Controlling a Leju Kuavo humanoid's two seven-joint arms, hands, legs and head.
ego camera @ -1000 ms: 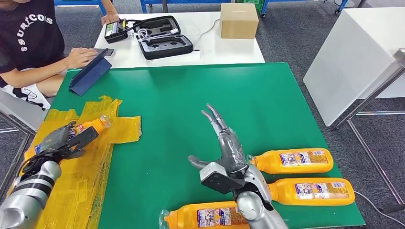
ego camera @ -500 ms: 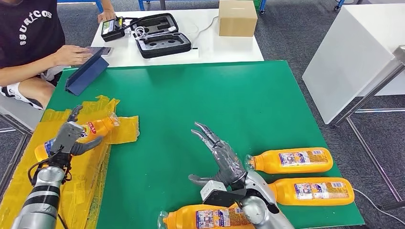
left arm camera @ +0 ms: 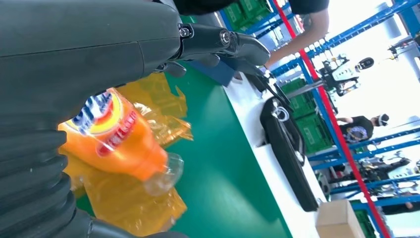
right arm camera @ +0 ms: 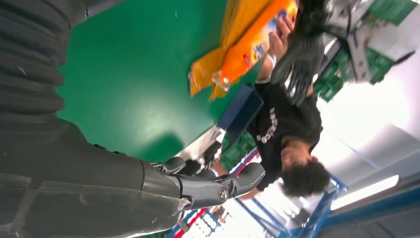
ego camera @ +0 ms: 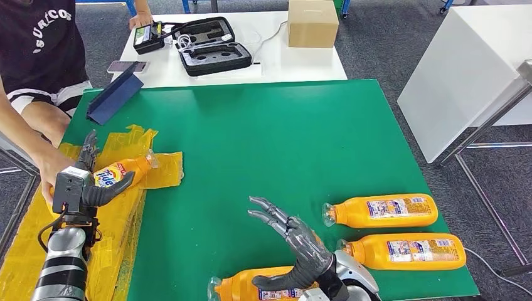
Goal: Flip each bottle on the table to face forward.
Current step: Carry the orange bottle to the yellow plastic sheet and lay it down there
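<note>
At the far-left edge of the green counter (ego camera: 263,138), my left robot hand (ego camera: 80,182) sits spread over the orange plastic bottle with the red-and-yellow label (ego camera: 119,172), fingers apart and holding nothing that I can confirm. That bottle lies on the crumpled yellow plastic sheet (ego camera: 125,226). A person's hand (ego camera: 50,170) is at the same bottle, just beside my fingers. Risk: closing or lifting now could catch that hand, or drag the slippery sheet along with the bottle.

Near centre, my right robot hand (ego camera: 295,248) hovers spread and empty over the near orange bottle lying on its side (ego camera: 241,287) at the counter's near edge. Risk: a glancing touch could roll it off that edge.

To the right, two more orange bottles with white printed labels (ego camera: 383,211) (ego camera: 408,251) lie close together. Risk: a wide sweep of my forearm could knock either towards the right edge.
</note>
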